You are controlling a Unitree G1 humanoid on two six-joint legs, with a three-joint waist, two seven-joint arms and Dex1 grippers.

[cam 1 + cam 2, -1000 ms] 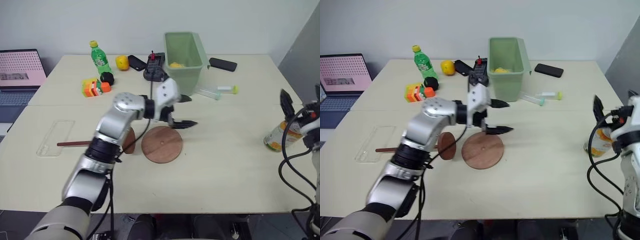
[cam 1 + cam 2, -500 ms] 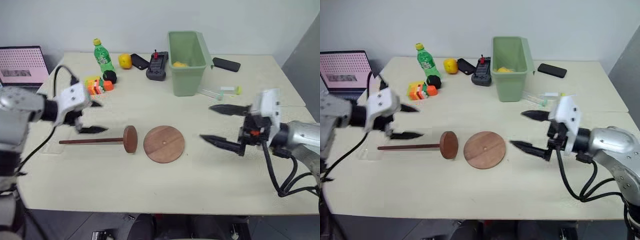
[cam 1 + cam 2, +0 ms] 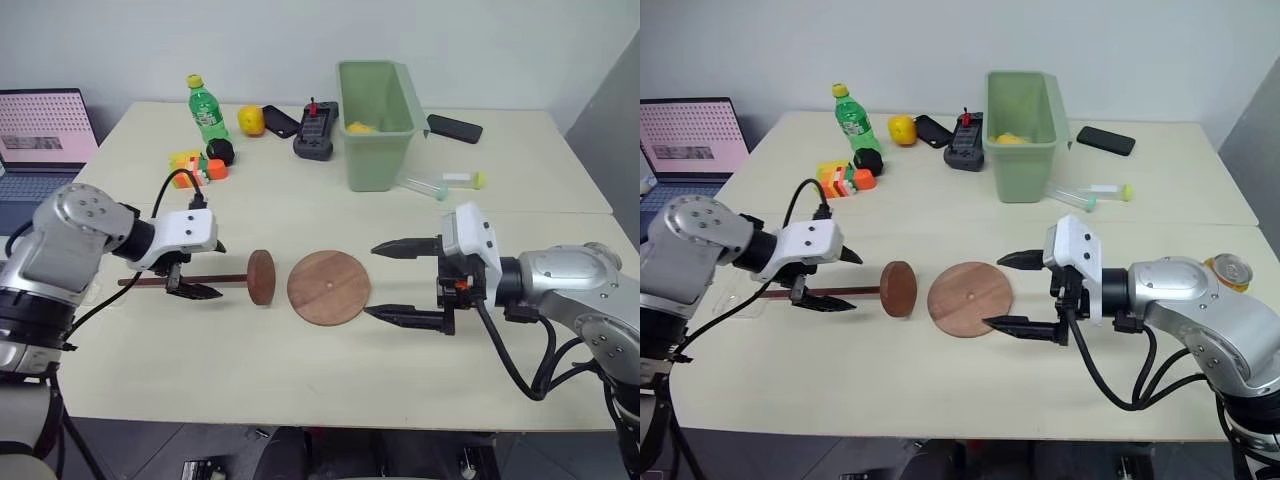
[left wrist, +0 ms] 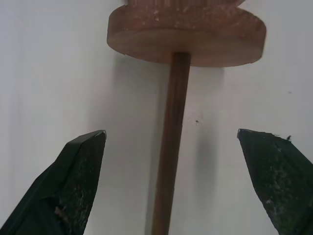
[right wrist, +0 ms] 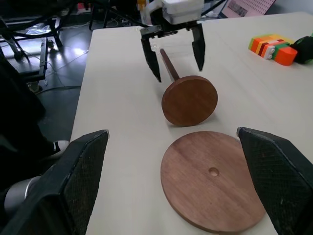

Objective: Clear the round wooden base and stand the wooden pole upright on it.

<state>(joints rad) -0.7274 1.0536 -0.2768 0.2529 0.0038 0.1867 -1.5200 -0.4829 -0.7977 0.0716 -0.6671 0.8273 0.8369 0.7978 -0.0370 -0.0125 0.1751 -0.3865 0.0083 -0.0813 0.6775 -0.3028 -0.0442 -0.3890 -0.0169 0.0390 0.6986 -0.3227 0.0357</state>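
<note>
although the table carried plenty of clutter toward its far edge, the round wooden base already lay bare, flat on the tabletop with its small centre hole showing and nothing resting on it, so the clearing half of the job looked done. the other half was not: the wooden pole lay on its side, its fixed disc standing on edge just beside the base but apart from it, the thin rod running away from the base.

the right gripper pointed across the table at the base with its two black fingers spread wide and nothing between them; the near rim of the base sat just ahead of the fingertips, and in the right wrist view the base lay between and just beyond the finger pads, not touched.

the left gripper hung over the rod with its fingers wide apart, one on each side of it. in the left wrist view the pole ran up the middle of the gap between the fingertips, with clear table on both sides, so no grip had been taken; the pole's disc sat past the fingertips.

what was left, as i judged it: close on the rod, lift it, turn it upright and set its disc end down on the base, then let go with the pole standing. roughly half done at best.
</note>
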